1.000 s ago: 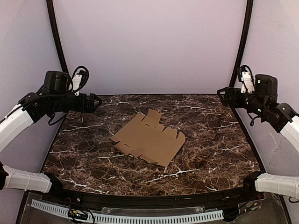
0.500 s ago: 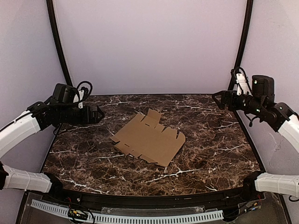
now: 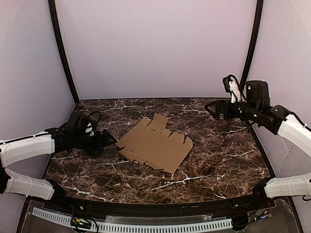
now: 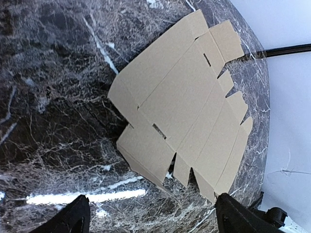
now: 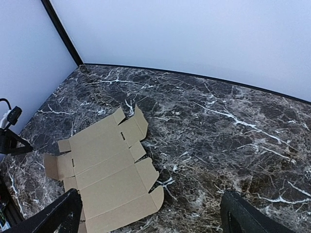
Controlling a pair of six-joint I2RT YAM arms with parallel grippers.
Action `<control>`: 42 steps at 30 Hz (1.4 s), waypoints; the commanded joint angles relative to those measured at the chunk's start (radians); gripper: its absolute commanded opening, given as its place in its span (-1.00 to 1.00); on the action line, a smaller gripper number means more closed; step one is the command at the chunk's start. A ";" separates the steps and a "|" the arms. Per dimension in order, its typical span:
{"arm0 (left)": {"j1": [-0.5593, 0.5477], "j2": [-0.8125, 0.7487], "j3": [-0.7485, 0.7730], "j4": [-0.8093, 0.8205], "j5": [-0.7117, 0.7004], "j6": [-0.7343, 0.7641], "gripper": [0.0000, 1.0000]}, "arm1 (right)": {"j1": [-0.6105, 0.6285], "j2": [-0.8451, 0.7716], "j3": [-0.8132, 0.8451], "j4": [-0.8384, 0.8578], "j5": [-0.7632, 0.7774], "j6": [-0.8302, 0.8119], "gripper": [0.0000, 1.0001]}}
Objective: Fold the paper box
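Mid-table, the paper box (image 3: 154, 145) lies as a flat sheet, nothing folded yet. It sits at an angle, some end flaps sticking up off the dark marble table (image 3: 223, 160).

The left gripper (image 3: 111, 140) is low, just beside the sheet's left corner. No contact that I can see. The left wrist view shows its fingers wide apart with nothing between them, sheet straight ahead. The right gripper (image 3: 211, 109) hangs above the far right of the table, well apart from the sheet, jaws also spread and empty.

My read of the risks:
- The sheet is thin and the top looks glossy. A finger coming in low may push the sheet instead of getting under its edge.
- A push at one corner would likely spin the sheet, since nothing pins the other side.
- Nipping a small tab rather than a main panel could bend it off the score line or tear it.
- Coming down too steeply could jam a fingertip on the table.
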 commanded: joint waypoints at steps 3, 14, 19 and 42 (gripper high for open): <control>-0.005 0.066 -0.105 0.260 0.132 -0.274 0.67 | 0.076 0.043 -0.015 0.087 0.061 0.034 0.97; -0.005 0.201 -0.092 0.345 0.212 -0.430 0.30 | 0.097 0.028 -0.057 0.104 0.118 0.047 0.97; -0.005 0.251 -0.084 0.349 0.229 -0.427 0.20 | 0.097 -0.002 -0.075 0.098 0.134 0.050 0.97; -0.004 0.320 -0.045 0.295 0.206 -0.317 -0.61 | 0.097 -0.044 -0.103 0.073 0.166 0.058 0.97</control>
